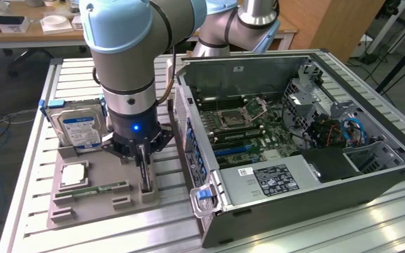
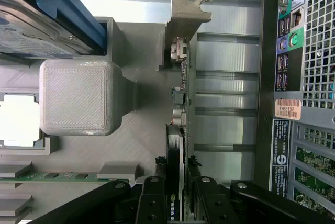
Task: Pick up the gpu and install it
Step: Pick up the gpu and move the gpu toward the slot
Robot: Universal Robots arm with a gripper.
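The gpu [image 1: 145, 178] stands on its long edge in a slot of the grey holder tray [image 1: 83, 213], on the exterior view's left of the open computer case [image 1: 308, 179]. In the wrist view the gpu [image 2: 181, 103] appears edge-on, its silver bracket [image 2: 186, 14] at the far end and the black cooler on one face. My gripper [image 1: 143, 158] is lowered straight over the card. Its black fingers [image 2: 152, 203] press both faces of the card, so the gripper [image 2: 178, 203] is shut on it. The card still sits in the holder.
The tray also holds a silver hard drive [image 1: 79, 126] in a blue frame, a processor [image 1: 72, 174] and a green memory stick [image 1: 93, 188]. The case lies open with its motherboard [image 1: 248, 124] and blue slots [image 1: 234, 153] exposed. Its rear panel [image 2: 303, 77] is close beside the card.
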